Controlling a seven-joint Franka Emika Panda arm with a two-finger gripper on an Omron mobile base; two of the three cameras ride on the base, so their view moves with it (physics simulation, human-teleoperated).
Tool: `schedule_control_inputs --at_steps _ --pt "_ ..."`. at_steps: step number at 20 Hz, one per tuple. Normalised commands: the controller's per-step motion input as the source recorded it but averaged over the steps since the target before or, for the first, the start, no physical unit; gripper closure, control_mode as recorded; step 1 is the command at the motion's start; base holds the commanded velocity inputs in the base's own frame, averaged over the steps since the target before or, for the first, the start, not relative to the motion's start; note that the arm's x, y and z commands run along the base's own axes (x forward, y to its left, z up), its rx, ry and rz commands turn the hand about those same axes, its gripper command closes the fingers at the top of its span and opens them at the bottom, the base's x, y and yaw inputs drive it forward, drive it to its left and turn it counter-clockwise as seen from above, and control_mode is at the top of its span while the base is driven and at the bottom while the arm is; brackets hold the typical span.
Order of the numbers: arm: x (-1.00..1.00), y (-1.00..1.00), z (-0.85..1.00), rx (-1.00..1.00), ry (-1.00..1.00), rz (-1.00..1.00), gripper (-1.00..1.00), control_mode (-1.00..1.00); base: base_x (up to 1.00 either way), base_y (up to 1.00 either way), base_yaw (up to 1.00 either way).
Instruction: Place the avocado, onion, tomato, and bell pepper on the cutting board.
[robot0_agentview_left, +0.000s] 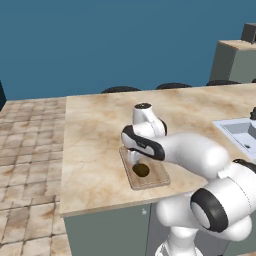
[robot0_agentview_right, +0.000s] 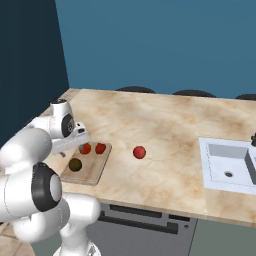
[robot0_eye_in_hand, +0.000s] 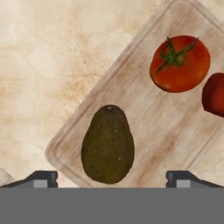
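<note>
Nearest the hand camera: two small dark finger tips (robot0_eye_in_hand: 44, 177) of the gripper (robot0_eye_in_hand: 112, 178), set wide apart at the bottom edge, nothing between them. Released; jaws spread, holding nothing.

Just above them, a dark olive-green oval avocado (robot0_eye_in_hand: 108, 144) lies on the light tan wooden cutting board (robot0_eye_in_hand: 144, 127), near one rounded corner. Its narrow end points away from the fingers. It sits between the two finger tips in the picture, but whether they reach down beside it or stand above it cannot be told.

Further along the board, an orange-red round tomato (robot0_eye_in_hand: 180, 64) with a green stem star on top. Beside it, a deep-red item (robot0_eye_in_hand: 214, 94), cut off by the frame edge; probably the bell pepper, shape not readable here.

Right base view: board (robot0_agentview_right: 95, 172) lies on the beige marbled counter (robot0_agentview_right: 170, 130), near its front left. On it the avocado (robot0_agentview_right: 75, 164) and two red items side by side, tomato (robot0_agentview_right: 85, 148) and bell pepper (robot0_agentview_right: 100, 148); too small to tell apart by detail. White arm (robot0_agentview_right: 30, 150) hides the board's far left corner. A pinkish-crimson round onion (robot0_agentview_right: 139, 152) rests on the bare counter, apart from the board, to its right. White sink (robot0_agentview_right: 227, 167) at far right, cut off.

Left base view: arm covers much of the board (robot0_agentview_left: 155, 175); only the avocado (robot0_agentview_left: 141, 170) shows on it.
</note>
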Motion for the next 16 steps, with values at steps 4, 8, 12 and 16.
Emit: schedule_control_inputs --at_steps 4,8,12,16 --pt "0.01 -0.1 0.45 -0.02 0.0 0.0 -1.0 -1.0 0.0 0.0 0.0" --pt "0.06 -0.36 0.26 -0.01 0.0 0.0 -1.0 -1.0 0.0 0.0 0.0" --pt "0.09 -0.51 0.14 0.0 0.0 0.0 -1.0 -1.0 0.0 0.0 0.0" --pt "0.09 -0.55 0.05 0.0 0.0 0.0 -1.0 -1.0 0.0 0.0 0.0"
